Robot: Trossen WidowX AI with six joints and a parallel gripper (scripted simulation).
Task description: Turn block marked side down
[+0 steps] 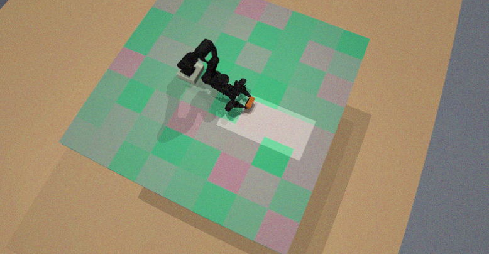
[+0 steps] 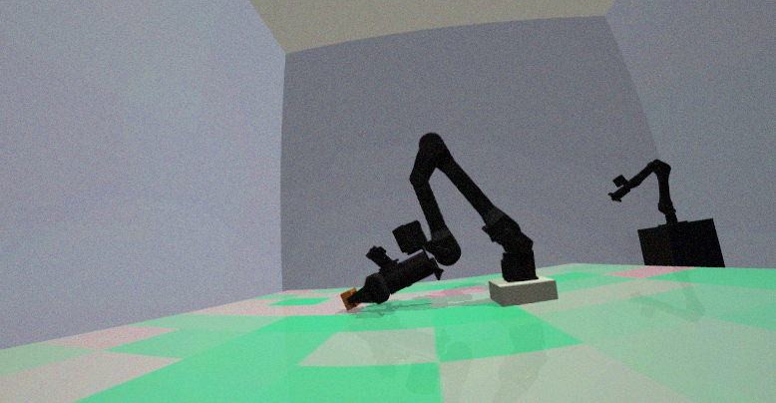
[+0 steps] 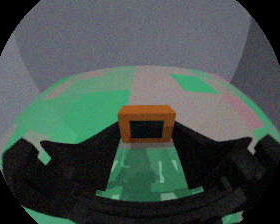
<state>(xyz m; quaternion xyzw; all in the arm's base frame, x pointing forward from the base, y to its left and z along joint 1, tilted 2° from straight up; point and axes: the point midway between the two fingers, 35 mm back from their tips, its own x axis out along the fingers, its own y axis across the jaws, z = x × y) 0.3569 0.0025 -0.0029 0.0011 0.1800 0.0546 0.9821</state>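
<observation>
"Where is the block (image 1: 249,102) (image 2: 345,299) (image 3: 147,110) being kept?"

"It is being held tilted, low over the bench (image 1: 225,170) (image 2: 271,345) (image 3: 91,110), by the near end of the pale patch (image 1: 280,125). Whether its lower edge is being pressed against the bench cannot be told. The dark mark (image 3: 147,129) is being turned towards the gripper (image 1: 249,102) (image 2: 352,297) (image 3: 145,123), not straight down."

"What is being risked?"

"If the grip is being loosened at this slant, the block may be tipped back by its own weight, mark up. If the gripper is being lowered too far, an edge may be jammed and the block twisted between the fingers."

"And the gripper?"

"It is being kept clamped on the block's two sides, its fingers being held fairly wide apart by the block's width. Nothing else is being seen gripped."
</observation>
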